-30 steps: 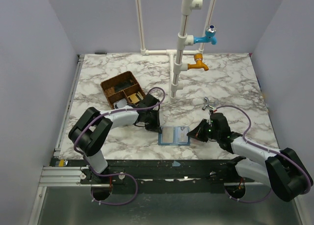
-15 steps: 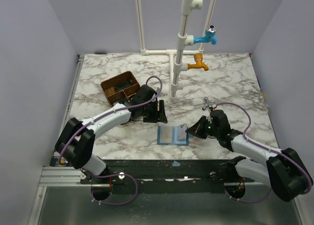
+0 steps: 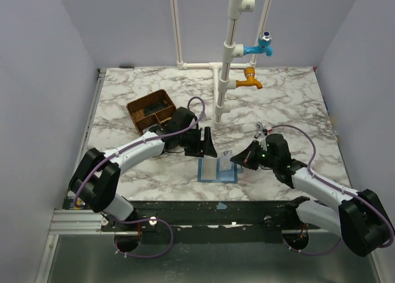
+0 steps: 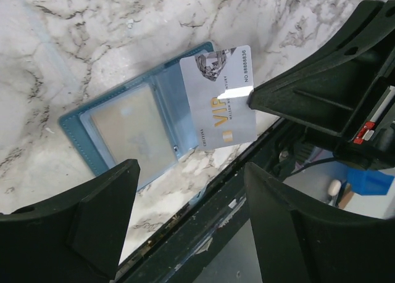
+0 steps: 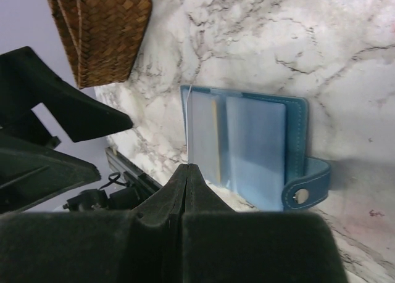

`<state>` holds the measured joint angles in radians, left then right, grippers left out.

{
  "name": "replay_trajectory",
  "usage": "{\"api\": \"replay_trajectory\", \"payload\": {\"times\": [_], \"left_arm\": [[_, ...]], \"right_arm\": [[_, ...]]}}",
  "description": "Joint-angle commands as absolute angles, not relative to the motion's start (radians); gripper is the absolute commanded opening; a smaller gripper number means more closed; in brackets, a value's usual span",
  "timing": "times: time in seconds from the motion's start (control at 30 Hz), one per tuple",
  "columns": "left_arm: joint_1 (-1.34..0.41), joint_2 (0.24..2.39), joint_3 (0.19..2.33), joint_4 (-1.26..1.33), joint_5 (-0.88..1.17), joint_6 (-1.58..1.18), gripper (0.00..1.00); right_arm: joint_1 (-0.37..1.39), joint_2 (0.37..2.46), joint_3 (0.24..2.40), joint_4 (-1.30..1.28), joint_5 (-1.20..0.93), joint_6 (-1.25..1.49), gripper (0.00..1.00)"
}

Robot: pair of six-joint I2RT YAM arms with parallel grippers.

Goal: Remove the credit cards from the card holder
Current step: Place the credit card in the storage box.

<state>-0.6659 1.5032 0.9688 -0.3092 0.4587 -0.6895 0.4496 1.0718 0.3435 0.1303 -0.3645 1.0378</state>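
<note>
I am holding one card (image 4: 219,98) by its edge in my right gripper (image 3: 239,159), jaws closed flat on it, just above the card holder (image 3: 216,173). The holder is lying open on the table (image 3: 296,98) near the front edge (its snap tab (image 5: 301,193) is showing in my right wrist view). My left gripper (image 3: 208,145) is hovering wide and empty just beyond the holder's far edge, probably so it can pin the sleeve down or take the card. The card is leaning up off the holder, printed face toward my left wrist. Its long axis is crossing the open holder's, which is running along the table's near edge. A second pale card seems to be sitting behind a clear window.
</note>
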Motion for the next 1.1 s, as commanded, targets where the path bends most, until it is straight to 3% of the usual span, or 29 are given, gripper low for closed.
{"api": "replay_trajectory", "payload": {"times": [0.0, 0.77, 1.07], "left_arm": [[-0.649, 1.469, 0.935, -0.223, 0.568, -0.726, 0.71], [-0.59, 1.392, 0.841, -0.037, 0.741, -0.864, 0.71], [-0.59, 1.397, 0.802, 0.088, 0.806, -0.951, 0.58]], "right_arm": [[0.444, 1.044, 0.39, 0.145, -0.419, 1.076, 0.01], [0.444, 1.07, 0.433, 0.385, -0.597, 1.273, 0.01], [0.445, 1.097, 0.407, 0.441, -0.634, 1.289, 0.01]]}}
